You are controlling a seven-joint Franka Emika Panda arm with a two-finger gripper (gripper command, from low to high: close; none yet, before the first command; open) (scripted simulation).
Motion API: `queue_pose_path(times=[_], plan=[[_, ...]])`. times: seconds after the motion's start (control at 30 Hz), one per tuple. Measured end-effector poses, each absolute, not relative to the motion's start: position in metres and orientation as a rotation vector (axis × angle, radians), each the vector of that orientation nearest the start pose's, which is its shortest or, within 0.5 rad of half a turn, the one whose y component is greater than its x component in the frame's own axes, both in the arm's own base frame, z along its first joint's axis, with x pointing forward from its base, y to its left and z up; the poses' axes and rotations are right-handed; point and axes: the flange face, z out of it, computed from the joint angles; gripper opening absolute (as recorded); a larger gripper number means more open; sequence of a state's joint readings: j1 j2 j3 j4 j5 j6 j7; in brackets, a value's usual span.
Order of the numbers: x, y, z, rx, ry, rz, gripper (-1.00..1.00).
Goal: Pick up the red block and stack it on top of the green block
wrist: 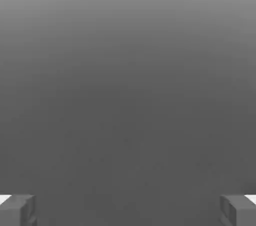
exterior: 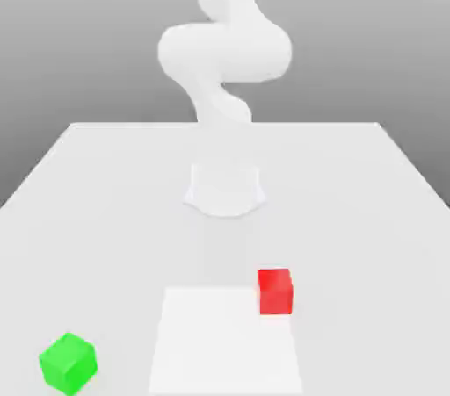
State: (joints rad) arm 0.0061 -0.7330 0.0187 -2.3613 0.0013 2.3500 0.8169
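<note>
Claw [wrist: 128, 211]: wide apart in the hand view, a finger at each side and nothing held between them. White jointed robot arm [exterior: 225, 52] stands at the far side of the pale, flat bench [exterior: 352, 210].

Red cube, small, plain matte faces [exterior: 275, 293]: on the bench toward the exterior view's right, at the far right corner of a white square patch [exterior: 224, 342]. Green cube, similar in size and finish [exterior: 68, 363]: near side, at the exterior view's left, well apart from the red one. Stack unmade.

Handling (judged): the red cube looks rigid and probably light; nothing suggests it is soft or fragile. Matte faces should give fair grip, though friction cannot be read from looks. Best hold: from above, pads flat on two opposite upright faces, centred, at about mid-height. A grip across corners could twist it.

Orientation: the red cube sits flat, one face turned almost squarely to the near side, its edges running nearly in line with the patch. Being a cube, it has no evident long axis; either pair of upright faces should serve. The green cube is turned, an upright corner toward the near side, so the red one would probably need a turn about the vertical for matched edges when stacked.
</note>
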Motion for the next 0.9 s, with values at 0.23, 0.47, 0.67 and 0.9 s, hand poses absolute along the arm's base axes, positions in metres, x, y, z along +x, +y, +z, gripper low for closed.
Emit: queue_pose_path(times=[0.23,0.47,0.67,0.9], plan=[[0.422,0.045,0.487,-2.677,1.09,-0.622,0.0],[0.393,0.069,0.31,-2.836,1.131,-0.257,0.0],[0.343,0.078,0.19,-2.921,1.155,-0.013,0.0],[0.339,0.078,0.146,-2.923,1.152,-0.002,-1.0]])
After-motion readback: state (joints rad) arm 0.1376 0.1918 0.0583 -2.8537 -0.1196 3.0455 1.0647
